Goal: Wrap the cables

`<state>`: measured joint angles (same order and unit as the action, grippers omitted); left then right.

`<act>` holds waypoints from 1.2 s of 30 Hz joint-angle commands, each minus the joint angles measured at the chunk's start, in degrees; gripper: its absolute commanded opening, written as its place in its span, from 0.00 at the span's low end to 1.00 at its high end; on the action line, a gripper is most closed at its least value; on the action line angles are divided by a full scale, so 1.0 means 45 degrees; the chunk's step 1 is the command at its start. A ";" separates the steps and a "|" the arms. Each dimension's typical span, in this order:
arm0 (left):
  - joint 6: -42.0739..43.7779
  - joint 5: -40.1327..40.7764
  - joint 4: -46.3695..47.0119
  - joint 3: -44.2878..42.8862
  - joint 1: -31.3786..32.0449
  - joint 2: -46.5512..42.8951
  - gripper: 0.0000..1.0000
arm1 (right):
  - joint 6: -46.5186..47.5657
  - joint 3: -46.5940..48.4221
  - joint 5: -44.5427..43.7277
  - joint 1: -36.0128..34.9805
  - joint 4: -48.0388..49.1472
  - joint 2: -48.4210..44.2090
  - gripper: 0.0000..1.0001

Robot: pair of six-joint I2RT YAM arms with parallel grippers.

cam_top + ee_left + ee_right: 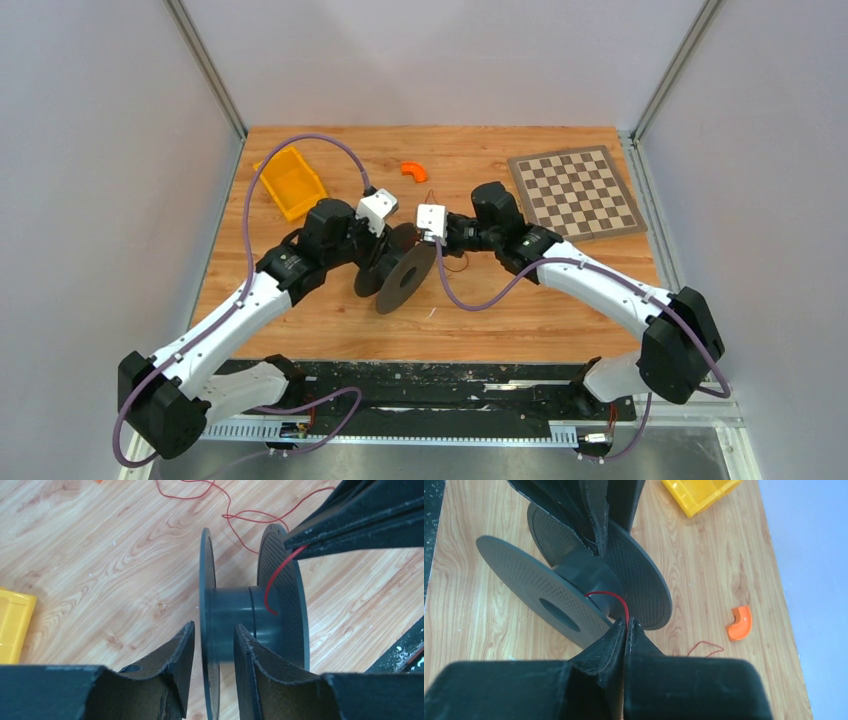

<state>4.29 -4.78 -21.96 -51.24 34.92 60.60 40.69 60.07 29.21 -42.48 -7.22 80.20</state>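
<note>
Red wire (268,587), dark grey spool (232,615), yellow bin (290,182), brown-cream chequered board (575,192)

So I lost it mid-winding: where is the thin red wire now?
In the right wrist view, the thin red wire is pinched in the right tool, arcing from there onto the hub of the dark grey plastic spool just ahead of it.

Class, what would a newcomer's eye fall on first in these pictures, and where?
A dark grey spool, tilted, fills the middle of the overhead view, the left gripper straddling one flange. The right gripper pinches a thin red wire that runs to the spool's hub. A yellow bin sits far left, a checkerboard far right.
</note>
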 commanded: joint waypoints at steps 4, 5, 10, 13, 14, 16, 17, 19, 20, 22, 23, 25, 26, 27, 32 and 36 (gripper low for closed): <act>-0.0836 -0.1017 0.0163 -0.0250 -0.0667 -0.0465 0.43 | 0.0568 0.0663 0.1683 0.0006 0.2121 0.0688 0.00; -0.0837 -0.1094 0.0126 -0.0222 -0.0668 -0.0540 0.44 | 0.0670 0.0772 0.1747 0.0016 0.2114 0.0802 0.00; -0.1160 -0.1319 0.0151 -0.0071 -0.0985 -0.1055 0.51 | 0.1073 0.1320 0.2570 0.0250 0.1945 0.1410 0.00; -0.1294 -0.1967 0.0161 -0.0053 -0.1287 -0.1039 0.52 | 0.1233 0.1676 0.2955 0.0408 0.1783 0.1889 0.00; -0.1313 -0.2074 0.0205 0.0007 -0.1332 -0.1004 0.52 | 0.1254 0.1795 0.3024 0.0425 0.1732 0.2031 0.00; -0.1346 -0.2426 0.0347 0.0094 -0.1363 -0.0915 0.52 | 0.1247 0.1920 0.3129 0.0431 0.1686 0.2293 0.00; -0.1345 -0.2648 0.0426 0.0136 -0.1375 -0.0872 0.52 | 0.1224 0.1957 0.3178 0.0436 0.1691 0.2414 0.00; -0.1345 -0.2728 0.0558 0.0181 -0.1358 -0.0727 0.53 | 0.1180 0.1962 0.3247 0.0436 0.1687 0.2573 0.00; -0.1345 -0.2698 0.0599 0.0189 -0.1365 -0.0594 0.53 | 0.1147 0.1958 0.3241 0.0436 0.1684 0.2641 0.00; -0.1369 -0.2558 0.0687 0.0168 -0.1372 -0.0363 0.52 | 0.1098 0.1944 0.3231 0.0434 0.1686 0.2734 0.00; -0.1405 -0.2544 0.0725 0.0140 -0.1358 -0.0274 0.53 | 0.1069 0.1926 0.3261 0.0436 0.1694 0.2771 0.00; -0.1462 -0.2675 0.0754 0.0079 -0.1358 0.0002 0.52 | 0.0990 0.1893 0.3311 0.0435 0.1714 0.2827 0.00; -0.1482 -0.2711 0.0766 0.0069 -0.1356 0.0189 0.52 | 0.0884 0.1856 0.3313 0.0436 0.1800 0.2839 0.00; -0.1521 -0.2763 0.0784 0.0062 -0.1368 0.0275 0.52 | 0.0781 0.1805 0.3269 0.0436 0.1932 0.2853 0.00; -0.1559 -0.2668 0.0875 -0.0029 -0.1370 0.0757 0.50 | 0.0134 0.1349 0.3280 0.0436 0.2945 0.2785 0.00; -0.1591 -0.2702 0.1085 -0.0079 -0.1357 0.0865 0.49 | -0.0140 0.1266 0.3739 0.0436 0.3069 0.2738 0.00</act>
<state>-2.13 -16.05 -20.29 -50.65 28.88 64.40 42.09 66.30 41.80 -40.64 2.42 92.71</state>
